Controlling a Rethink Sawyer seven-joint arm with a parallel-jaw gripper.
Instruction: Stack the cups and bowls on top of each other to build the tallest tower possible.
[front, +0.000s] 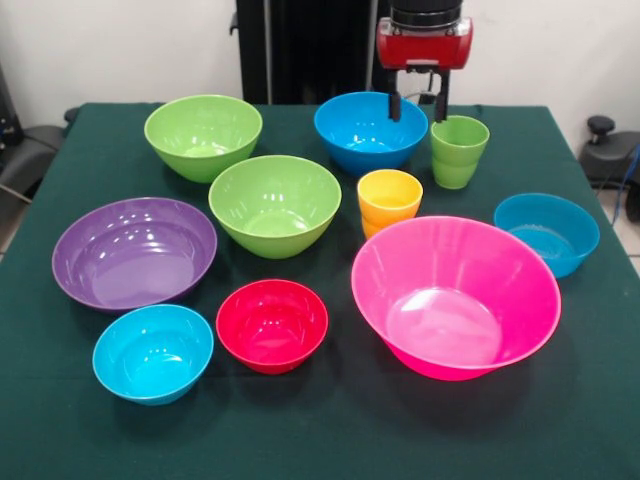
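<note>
While the red and black arm hangs down at the top of the frame, its gripper (420, 104) sits just above the far rim of a blue bowl (370, 131) and beside a green cup (459, 151). Two dark fingers (441, 97) point down with a clear gap between them, holding nothing.

Every bowl and cup stands upright and apart on a dark green table (320, 430), and each one looks empty. No stack has been built.

At upper left is a lime green bowl (203, 135). A second lime green bowl (275, 204) sits just below and to its right, near the centre. The blue bowl is at upper centre, with the green cup at its right.

A yellow-orange cup (389, 200) stands in the middle, just above a huge pink bowl (455, 296) that fills the lower right. Another blue bowl (546, 233) sits at the right edge.

A large purple bowl (134, 252) lies at the left. Below it is a small cyan bowl (153, 352), and to the right of that a small red bowl (272, 325).
</note>
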